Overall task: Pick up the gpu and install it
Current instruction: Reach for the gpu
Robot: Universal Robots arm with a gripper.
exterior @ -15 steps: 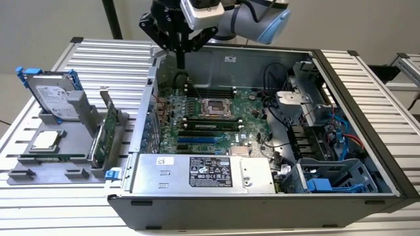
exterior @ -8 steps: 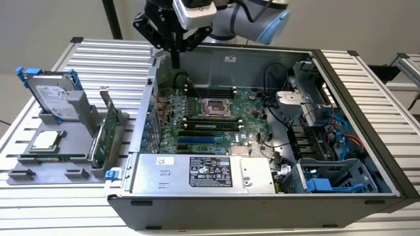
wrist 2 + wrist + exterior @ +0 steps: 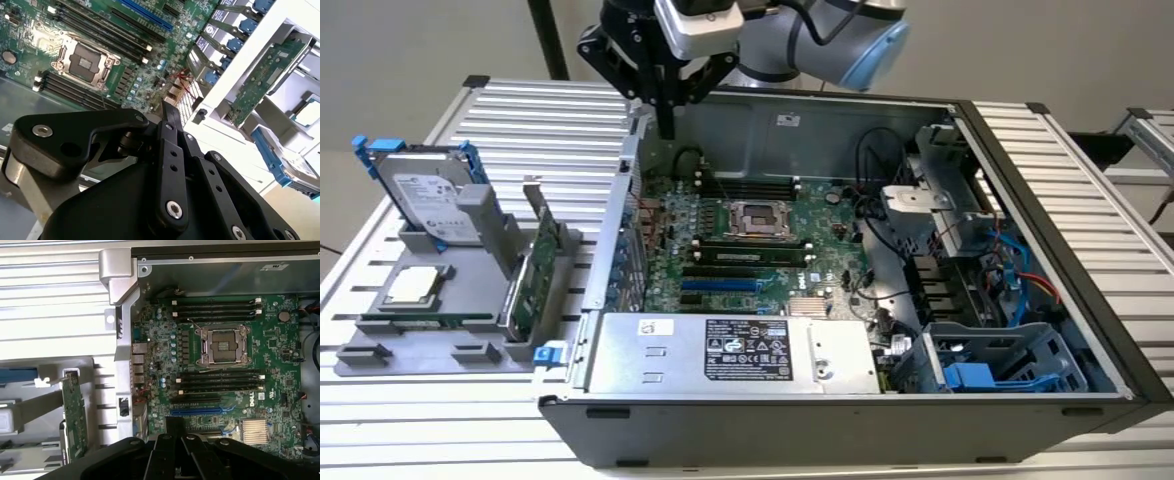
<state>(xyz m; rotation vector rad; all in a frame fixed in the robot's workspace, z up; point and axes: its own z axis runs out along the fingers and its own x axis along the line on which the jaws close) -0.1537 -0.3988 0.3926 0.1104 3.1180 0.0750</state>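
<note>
The gpu is a green card standing on edge in a grey holder on the exterior view's left, outside the open computer case. Its green board is also visible in both wrist views. My gripper hangs over the case's back corner nearest the holder, above the wall and well above the gpu. Its black fingers are shut together with nothing between them. The motherboard lies flat in the case with a blue slot near my gripper.
A hard drive in a blue frame, a processor chip and a memory stick share the grey holder. Inside the case are a silver power supply, an open processor socket, cables and blue drive bays.
</note>
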